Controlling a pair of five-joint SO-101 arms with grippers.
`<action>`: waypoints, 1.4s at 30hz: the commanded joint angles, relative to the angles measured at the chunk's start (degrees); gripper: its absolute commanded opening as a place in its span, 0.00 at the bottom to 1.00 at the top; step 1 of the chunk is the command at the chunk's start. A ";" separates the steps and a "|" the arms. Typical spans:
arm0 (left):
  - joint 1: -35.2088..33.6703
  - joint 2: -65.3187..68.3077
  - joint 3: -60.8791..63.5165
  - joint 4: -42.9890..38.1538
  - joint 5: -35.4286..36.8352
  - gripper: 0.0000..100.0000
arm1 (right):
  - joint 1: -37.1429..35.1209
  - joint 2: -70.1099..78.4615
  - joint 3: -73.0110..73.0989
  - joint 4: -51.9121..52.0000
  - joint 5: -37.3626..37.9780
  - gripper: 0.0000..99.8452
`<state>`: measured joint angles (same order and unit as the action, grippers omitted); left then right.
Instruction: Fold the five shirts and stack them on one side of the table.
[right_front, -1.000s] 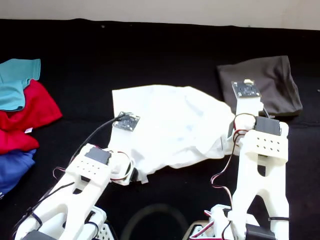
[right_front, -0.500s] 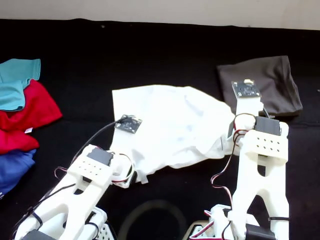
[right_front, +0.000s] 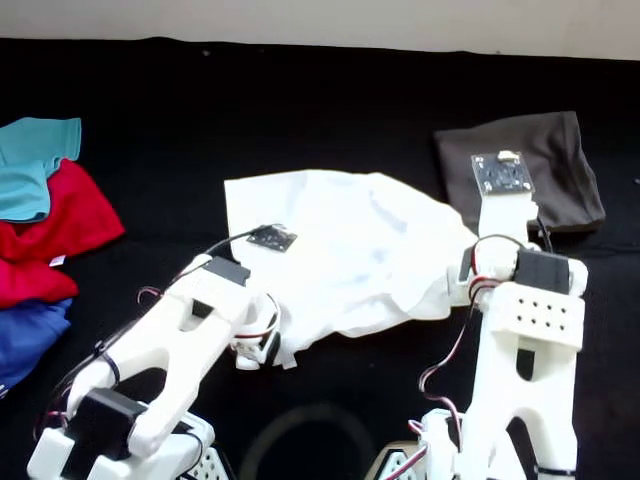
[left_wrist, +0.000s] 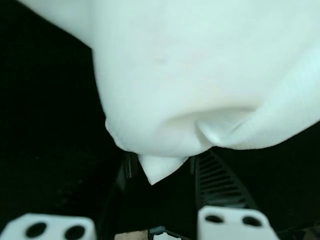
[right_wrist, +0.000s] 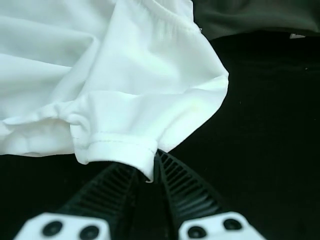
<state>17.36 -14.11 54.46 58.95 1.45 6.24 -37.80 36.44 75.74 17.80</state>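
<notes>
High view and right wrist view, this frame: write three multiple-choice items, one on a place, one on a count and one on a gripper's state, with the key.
1. Where does the dark grey shirt lie?
A) on the table, right of the white shirt
B) at the table's left edge
C) between the two arms' bases

2. How many shirts are in the pile at the table's left edge?
A) one
B) three
C) five

3. The right gripper is:
A) open over bare table
B) shut on the white shirt's hem
C) shut on the dark grey shirt

Key: 1A, it lies at the white shirt's right side. 2B, a teal shirt, a red shirt and a blue shirt show. 3B, the hem sits pinched between the closed fingers.
</notes>
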 joint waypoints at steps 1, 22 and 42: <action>0.84 -0.84 -1.10 0.26 0.00 0.14 | -0.31 -2.33 0.48 0.04 0.09 0.01; -18.51 -32.92 -19.30 9.05 -9.85 0.01 | -0.48 -2.33 -8.66 -8.13 -0.09 0.01; -21.67 -33.63 -60.00 25.32 -9.93 0.01 | -0.48 -2.95 -58.24 2.51 0.09 0.01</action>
<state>-3.56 -46.81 -0.92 83.38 -8.31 6.24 -39.47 -15.25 76.97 17.80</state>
